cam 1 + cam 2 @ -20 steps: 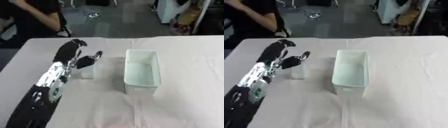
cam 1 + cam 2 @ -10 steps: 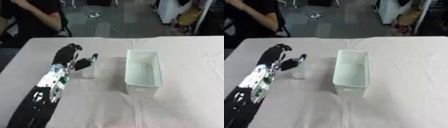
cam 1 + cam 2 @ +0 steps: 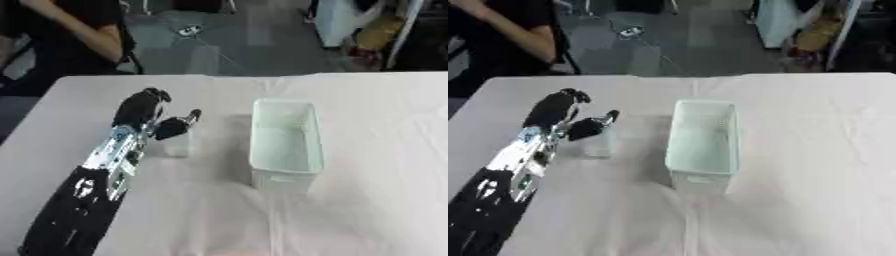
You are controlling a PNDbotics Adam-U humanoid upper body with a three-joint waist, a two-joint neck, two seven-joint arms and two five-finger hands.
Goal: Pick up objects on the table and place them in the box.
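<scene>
Seemingly early on, the black left hand [image 3: 149,112] is curling its fingers and thumb around a small clear plastic container [image 3: 176,143] sitting on the pale table [image 3: 367,125], leaving the white rectangular plastic box [image 3: 285,142] looking empty.

Black left hand [image 3: 144,112], silver-jointed forearm

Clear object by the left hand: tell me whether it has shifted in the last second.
No. The clear object lies at the same spot left of the white box, with the same gap, just below the left hand.
</scene>
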